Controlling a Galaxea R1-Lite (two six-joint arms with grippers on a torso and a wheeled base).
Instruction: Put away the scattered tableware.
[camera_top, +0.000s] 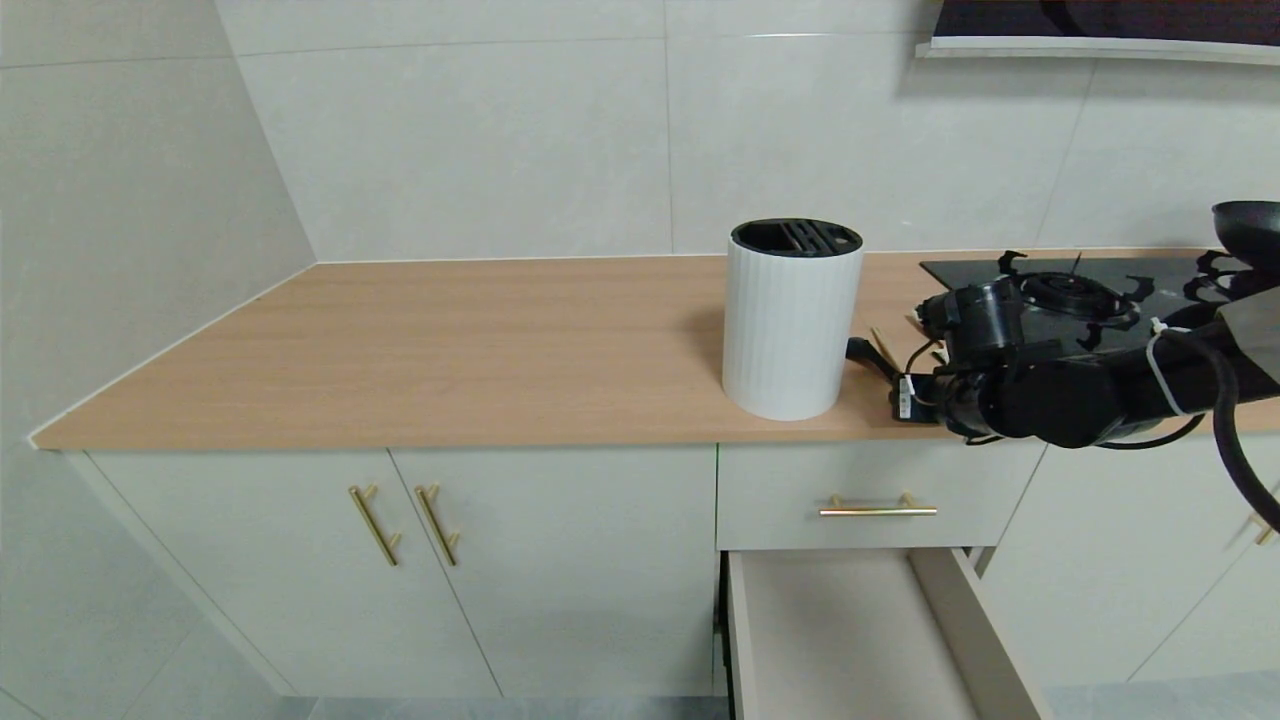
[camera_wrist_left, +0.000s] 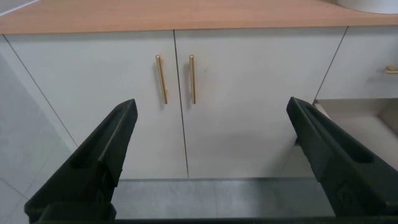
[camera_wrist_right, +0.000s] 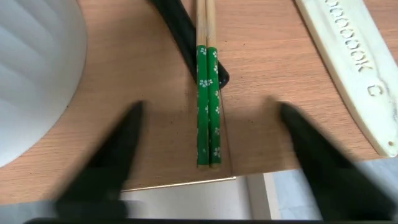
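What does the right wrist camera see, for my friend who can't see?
Wooden chopsticks with green flowery ends lie on the light wooden countertop, between the open right gripper's black fingers. A white ribbed holder stands beside them.

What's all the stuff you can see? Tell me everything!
Counter: one, wooden, by the tiled wall.
Holder: one, white, black top, on the counter.
Chopsticks: two, wooden with green ends, beside the holder.
Black utensil: one, black, alongside the chopsticks.
Cream utensil: one, cream, apart from the chopsticks.
Stove: one, black, counter's right end.
Drawers: two, pale, below the counter, lower one open.
Doors: several, pale, gold handles, under the counter.
Left tool: one, black, open, facing the doors.
Right tool: one, black, open, over the chopsticks.
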